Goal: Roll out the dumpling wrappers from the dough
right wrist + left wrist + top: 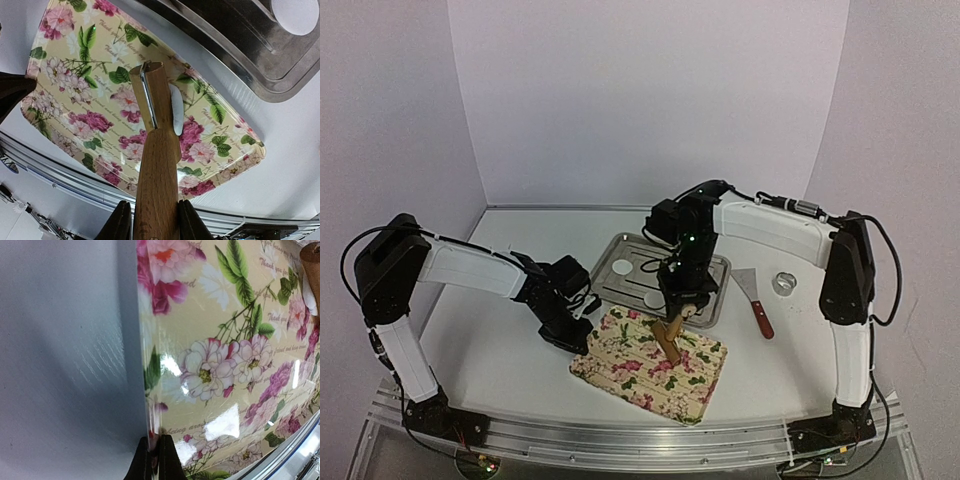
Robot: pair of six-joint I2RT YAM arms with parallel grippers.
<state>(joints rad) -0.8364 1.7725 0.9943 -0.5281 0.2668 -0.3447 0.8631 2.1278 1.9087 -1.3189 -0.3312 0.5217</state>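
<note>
1. Nearest us, the left gripper [154, 450] is pinched tight on the floral mat [650, 365] at its left edge.
2. The right gripper [156, 216] clamps the wooden rolling pin [157, 165], whose tip sits over the mat beside a white dough piece [177, 109].
3. Beyond, three dumpling wrappers [653, 298] lie in the metal tray [632, 284].

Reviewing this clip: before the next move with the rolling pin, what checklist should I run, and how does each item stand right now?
1. Right jaws closed on the rolling pin: ok.
2. Left jaws pinching the edge of the floral mat: ok.
3. Dough piece on the mat, beside the pin's tip: ok.
4. Dough piece flattened thin enough: cannot tell, the pin partly hides it.
5. Metal tray has free room beside its three wrappers: ok.
6. Scraper and ring cutter lie off the mat, to the right: ok.
</note>
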